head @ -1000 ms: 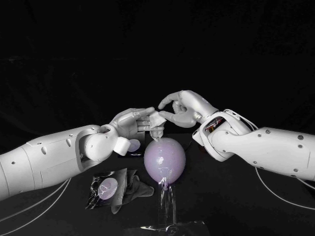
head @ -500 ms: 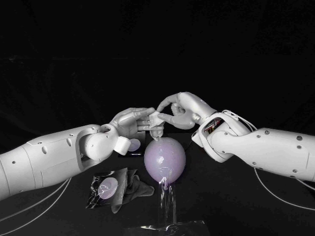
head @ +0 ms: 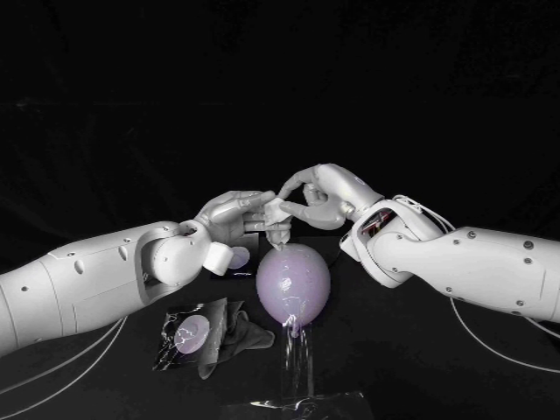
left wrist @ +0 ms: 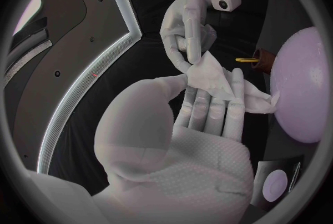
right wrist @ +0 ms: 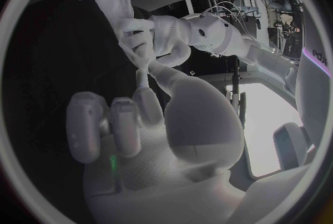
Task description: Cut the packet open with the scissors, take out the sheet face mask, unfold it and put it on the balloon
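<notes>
A folded white sheet mask hangs between my two hands, just above the top of the purple balloon. My left hand holds it between thumb and fingers, with the mask lying across the fingertips. My right hand pinches the mask's upper edge from the other side. The left wrist view shows the right hand coming down onto the mask beside the balloon. The right wrist view shows my right hand pinching a drawn-out strip of mask in front of the left hand. The opened dark packet lies on the table.
The balloon stands on a clear stand near the table's front edge. The packet lies to the balloon's left. A small yellow-brown object sits behind the balloon in the left wrist view; I cannot tell what it is.
My right hand and forearm have edged slightly toward the left hand. The mask, the balloon and the packet have stayed in place.
</notes>
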### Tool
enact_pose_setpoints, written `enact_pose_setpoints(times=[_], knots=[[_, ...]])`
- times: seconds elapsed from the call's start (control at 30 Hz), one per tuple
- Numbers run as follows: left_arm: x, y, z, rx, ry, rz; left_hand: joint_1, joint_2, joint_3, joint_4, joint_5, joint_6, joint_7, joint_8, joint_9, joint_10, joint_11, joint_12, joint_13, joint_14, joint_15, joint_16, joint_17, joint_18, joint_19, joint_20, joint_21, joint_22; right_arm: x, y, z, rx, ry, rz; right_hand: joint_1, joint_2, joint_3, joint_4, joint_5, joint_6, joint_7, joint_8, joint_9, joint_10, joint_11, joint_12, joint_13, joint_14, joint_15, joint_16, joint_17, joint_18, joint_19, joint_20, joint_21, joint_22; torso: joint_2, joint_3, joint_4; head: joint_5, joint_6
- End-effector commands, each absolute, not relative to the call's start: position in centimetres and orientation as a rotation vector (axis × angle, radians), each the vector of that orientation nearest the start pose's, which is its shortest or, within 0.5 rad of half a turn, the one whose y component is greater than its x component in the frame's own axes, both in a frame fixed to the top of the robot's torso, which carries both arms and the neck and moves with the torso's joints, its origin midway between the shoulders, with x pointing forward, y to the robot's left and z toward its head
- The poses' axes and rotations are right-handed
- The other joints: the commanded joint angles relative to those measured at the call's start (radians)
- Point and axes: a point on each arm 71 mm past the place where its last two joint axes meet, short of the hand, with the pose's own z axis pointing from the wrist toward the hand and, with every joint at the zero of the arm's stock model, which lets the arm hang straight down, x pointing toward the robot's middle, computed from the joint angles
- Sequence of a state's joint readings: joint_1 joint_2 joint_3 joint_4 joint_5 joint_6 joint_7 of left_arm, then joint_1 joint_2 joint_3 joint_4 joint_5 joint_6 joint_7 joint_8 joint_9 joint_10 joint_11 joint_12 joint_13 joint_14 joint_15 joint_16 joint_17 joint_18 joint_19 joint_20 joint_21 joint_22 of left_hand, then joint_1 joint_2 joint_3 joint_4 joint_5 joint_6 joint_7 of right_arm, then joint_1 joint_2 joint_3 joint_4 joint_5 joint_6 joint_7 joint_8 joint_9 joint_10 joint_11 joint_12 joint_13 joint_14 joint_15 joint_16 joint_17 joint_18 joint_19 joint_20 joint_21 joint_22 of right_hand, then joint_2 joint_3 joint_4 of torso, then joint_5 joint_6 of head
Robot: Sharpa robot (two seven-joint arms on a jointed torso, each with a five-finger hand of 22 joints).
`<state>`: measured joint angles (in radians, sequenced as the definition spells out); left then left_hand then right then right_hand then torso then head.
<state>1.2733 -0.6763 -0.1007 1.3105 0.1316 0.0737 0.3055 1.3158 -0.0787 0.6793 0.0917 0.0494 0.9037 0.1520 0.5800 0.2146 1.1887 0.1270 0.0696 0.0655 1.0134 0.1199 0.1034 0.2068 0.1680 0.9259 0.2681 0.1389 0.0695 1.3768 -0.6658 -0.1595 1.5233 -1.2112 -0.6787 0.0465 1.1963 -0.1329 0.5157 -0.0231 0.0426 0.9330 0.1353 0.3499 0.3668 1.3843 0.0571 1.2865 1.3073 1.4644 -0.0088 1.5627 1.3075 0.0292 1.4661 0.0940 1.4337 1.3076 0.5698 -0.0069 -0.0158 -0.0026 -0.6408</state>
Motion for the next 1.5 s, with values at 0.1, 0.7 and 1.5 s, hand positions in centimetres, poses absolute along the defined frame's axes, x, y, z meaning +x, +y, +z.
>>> enact_pose_setpoints(times=[0.1,0.7,1.5], knots=[[52.16,16.35,-17.44,-1.103,1.620,-1.874,0.018,-0.001,0.003,-0.012,0.000,0.004,-0.008,0.010,0.007,0.013,-0.001,-0.002,-0.002,0.009,-0.001,0.004,0.002,0.018,0.011,-0.001,0.006,0.001,48.99,-11.42,-11.61,-0.092,1.281,0.940,0.000,-0.010,-0.006,0.002,0.006,0.006,-0.001,-0.003,-0.001,-0.005,-0.003,-0.002,0.013,0.102,0.001,0.006,0.253,0.006,0.018,0.005,0.000,0.216,0.000,0.0002,0.0001,0.000,-0.001],[52.11,16.26,-17.45,-1.092,1.627,-1.868,0.023,-0.002,0.004,-0.013,0.000,0.006,-0.009,0.013,0.010,0.018,-0.002,-0.003,-0.002,0.012,-0.002,0.005,0.003,0.018,0.015,-0.003,0.007,0.001,48.92,-10.71,-11.71,-0.115,1.277,0.924,0.041,0.014,-0.002,-0.003,0.006,0.069,-0.030,0.028,0.008,0.015,-0.026,0.018,0.032,0.106,-0.016,0.008,0.263,-0.001,0.037,-0.004,0.030,0.226,0.000,-0.0002,-0.0003,0.000,-0.003],[52.15,16.31,-17.45,-1.093,1.623,-1.864,0.024,-0.002,0.004,-0.011,0.000,0.007,-0.008,0.015,0.013,0.021,-0.003,-0.003,-0.002,0.015,-0.003,0.006,0.004,0.018,0.018,-0.004,0.008,0.001,48.66,-10.92,-11.68,-0.128,1.254,0.915,0.082,0.056,0.043,-0.023,0.006,0.102,-0.066,0.101,0.048,0.090,-0.061,0.100,0.106,0.106,-0.049,0.008,0.263,-0.017,0.078,-0.040,0.093,0.248,0.000,0.0002,-0.0003,0.000,-0.003]])
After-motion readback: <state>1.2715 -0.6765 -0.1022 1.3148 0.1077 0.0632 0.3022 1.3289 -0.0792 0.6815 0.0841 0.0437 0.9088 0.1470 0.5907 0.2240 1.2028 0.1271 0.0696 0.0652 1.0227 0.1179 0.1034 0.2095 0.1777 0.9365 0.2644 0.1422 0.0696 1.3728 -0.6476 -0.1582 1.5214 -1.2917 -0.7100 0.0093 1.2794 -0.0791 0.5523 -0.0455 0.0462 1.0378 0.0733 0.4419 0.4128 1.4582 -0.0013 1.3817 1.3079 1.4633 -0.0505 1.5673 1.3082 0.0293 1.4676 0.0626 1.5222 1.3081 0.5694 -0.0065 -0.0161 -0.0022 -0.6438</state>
